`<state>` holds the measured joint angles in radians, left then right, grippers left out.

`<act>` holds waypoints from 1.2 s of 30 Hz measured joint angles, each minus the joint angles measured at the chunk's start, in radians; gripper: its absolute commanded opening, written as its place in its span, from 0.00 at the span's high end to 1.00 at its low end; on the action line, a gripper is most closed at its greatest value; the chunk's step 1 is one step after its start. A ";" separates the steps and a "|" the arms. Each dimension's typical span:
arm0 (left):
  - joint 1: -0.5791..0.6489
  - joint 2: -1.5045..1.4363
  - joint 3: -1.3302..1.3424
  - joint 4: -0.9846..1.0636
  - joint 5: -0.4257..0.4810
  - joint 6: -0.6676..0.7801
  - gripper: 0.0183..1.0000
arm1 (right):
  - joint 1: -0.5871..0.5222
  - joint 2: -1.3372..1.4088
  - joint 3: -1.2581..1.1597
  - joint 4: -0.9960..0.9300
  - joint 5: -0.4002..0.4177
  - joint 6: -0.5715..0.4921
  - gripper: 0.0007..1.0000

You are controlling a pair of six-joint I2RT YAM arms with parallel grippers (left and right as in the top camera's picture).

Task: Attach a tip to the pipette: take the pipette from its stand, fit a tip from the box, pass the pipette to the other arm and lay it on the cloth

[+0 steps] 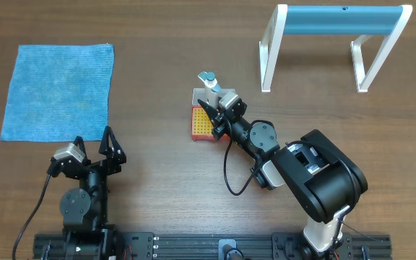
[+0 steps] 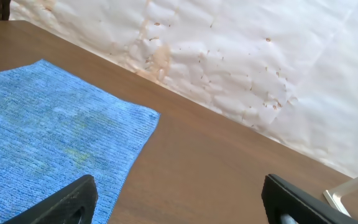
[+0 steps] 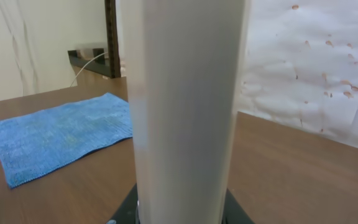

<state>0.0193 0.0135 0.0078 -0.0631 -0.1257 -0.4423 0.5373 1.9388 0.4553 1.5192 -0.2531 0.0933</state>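
Right gripper [image 1: 215, 110] pinches the pipette [image 3: 188, 106] upright over the tip box [image 1: 201, 124], mid-bench. I keep it vertical, centre it on one tip and press straight down. Left gripper [image 2: 179, 200], jaws spread, rests toward the bench's front-left corner.

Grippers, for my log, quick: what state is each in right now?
Left gripper: open, holding nothing.
Right gripper: closed on the pipette.

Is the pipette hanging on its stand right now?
No, the right pincer holds the pipette by the tip box, apart from the stand.
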 measured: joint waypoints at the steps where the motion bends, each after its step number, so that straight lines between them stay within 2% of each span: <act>1: 0.000 0.000 0.000 0.000 0.000 0.000 0.15 | 0.000 -0.002 0.000 -0.005 0.000 0.000 0.93; 13: 0.000 0.000 0.000 0.000 0.000 0.000 0.15 | 0.000 -0.021 0.003 -0.064 0.000 0.000 0.93; 20: 0.000 0.000 0.000 0.000 0.000 0.000 0.15 | 0.000 -0.019 0.003 -0.058 0.000 0.000 0.93; 24: 0.000 0.000 0.000 0.000 0.000 0.000 0.15 | 0.000 0.005 0.000 0.008 0.000 0.000 0.93; 36: 0.000 0.000 0.000 0.000 0.000 0.000 0.15 | 0.000 -0.020 0.000 -0.017 0.000 0.000 0.93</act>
<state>0.0193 0.0135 0.0078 -0.0631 -0.1261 -0.4423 0.5373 1.9186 0.4549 1.5021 -0.2527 0.0933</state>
